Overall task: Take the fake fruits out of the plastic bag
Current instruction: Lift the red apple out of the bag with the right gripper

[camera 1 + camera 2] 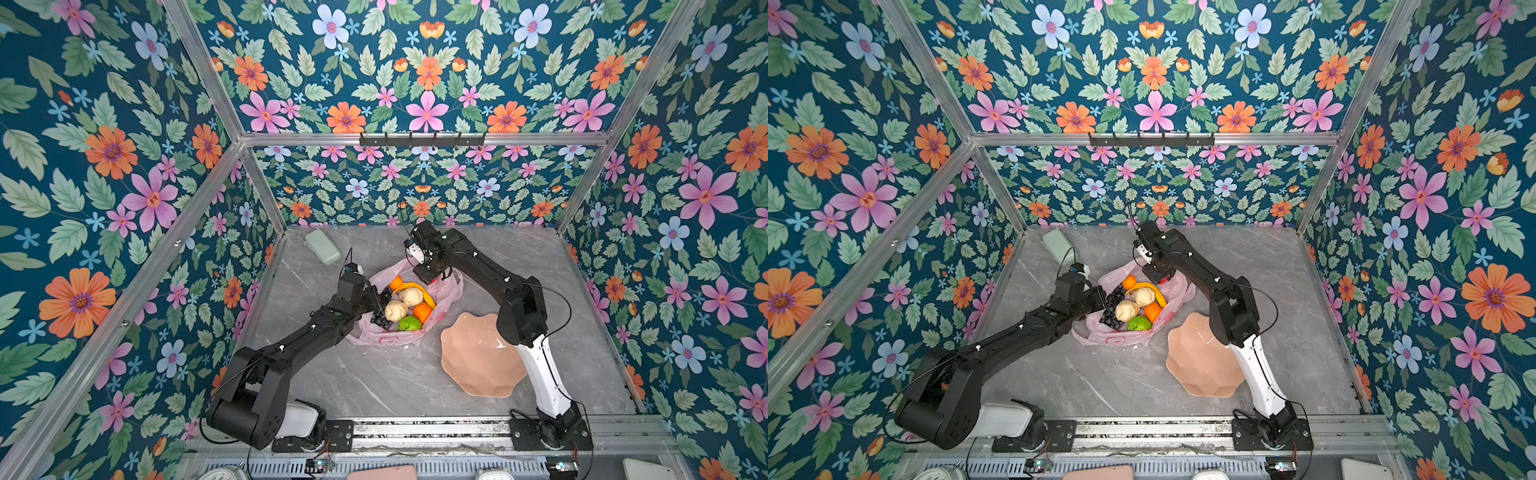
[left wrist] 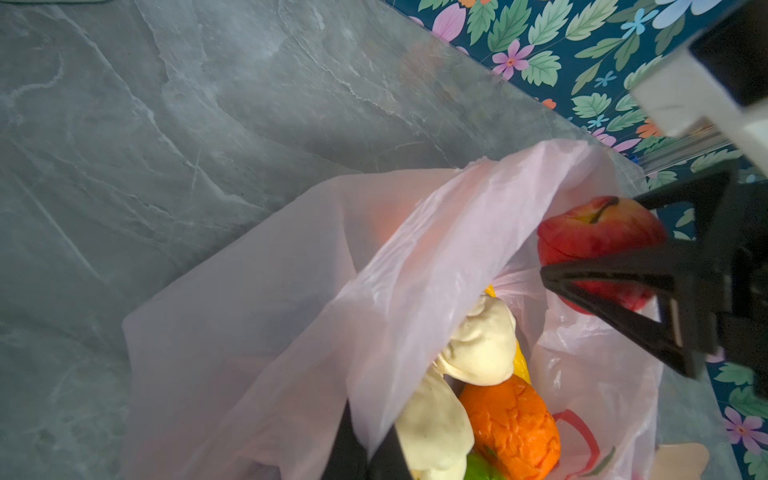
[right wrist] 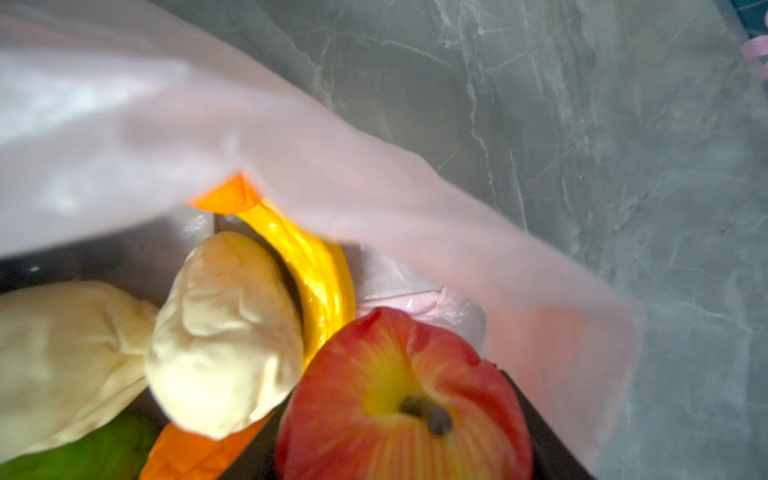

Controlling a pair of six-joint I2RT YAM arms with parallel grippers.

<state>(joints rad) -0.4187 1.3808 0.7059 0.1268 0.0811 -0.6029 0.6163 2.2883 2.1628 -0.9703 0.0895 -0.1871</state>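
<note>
The pink plastic bag (image 1: pixel 451 286) (image 1: pixel 1100 334) lies open mid-table with fake fruits inside: a yellow banana (image 1: pixel 415 287), dark grapes (image 1: pixel 380 318), two oranges (image 1: pixel 422 311), a green fruit (image 1: pixel 409 323) and two cream pieces (image 1: pixel 395 310). At the bag's left rim my left gripper (image 1: pixel 376 299) (image 2: pixel 368 455) is shut on a fold of the bag (image 2: pixel 415 270). My right gripper (image 1: pixel 432 274) (image 3: pixel 399 436) reaches into the far side of the mouth, shut on the red apple (image 3: pixel 399 399) (image 2: pixel 594 232), which is just above the other fruits.
A peach wavy-rimmed bowl (image 1: pixel 478 357) stands right of the bag, partly under my right arm. A pale green object (image 1: pixel 324 247) lies at the back left corner. Flowered walls enclose the grey marble table (image 1: pixel 374 382) on three sides.
</note>
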